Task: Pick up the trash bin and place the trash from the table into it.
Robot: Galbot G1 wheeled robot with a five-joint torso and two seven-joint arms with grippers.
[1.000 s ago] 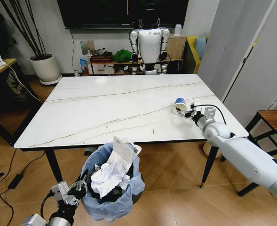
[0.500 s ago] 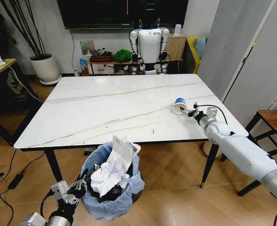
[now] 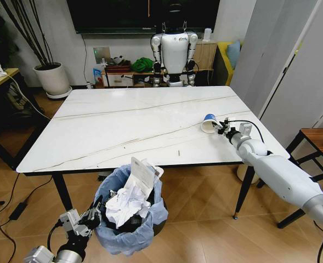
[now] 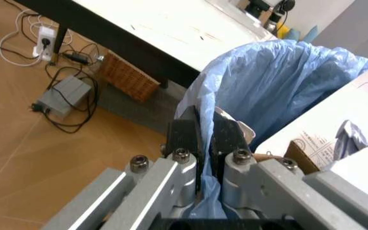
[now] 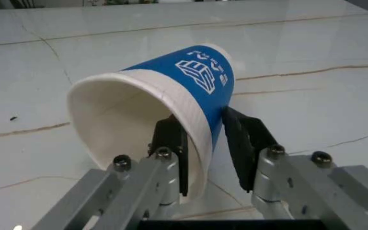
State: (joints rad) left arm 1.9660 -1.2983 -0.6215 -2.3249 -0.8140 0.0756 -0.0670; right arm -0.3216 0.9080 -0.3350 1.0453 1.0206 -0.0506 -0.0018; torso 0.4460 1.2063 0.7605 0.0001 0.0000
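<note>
Risk sits with the right tool (image 5: pixel 206 143): its jaws straddle the paper cup's (image 5: pixel 171 91) rim on the counter (image 3: pixel 123 126), not yet closed, so the wall may crumple or slip. Left tool (image 4: pixel 201 139) pinches the trash bin's (image 3: pixel 129 219) liner below the counter's near edge.

- The large rectangular table (image 3: pixel 123 126) had a glossy white marble-look top with thin grey veins and slim black legs.
- A blue-and-white paper cup (image 3: pixel 208 123) lay on its side on the table, near the right edge.
- A tiny dark speck (image 3: pixel 179 152) lay left of the cup, near the table's front edge.
</note>
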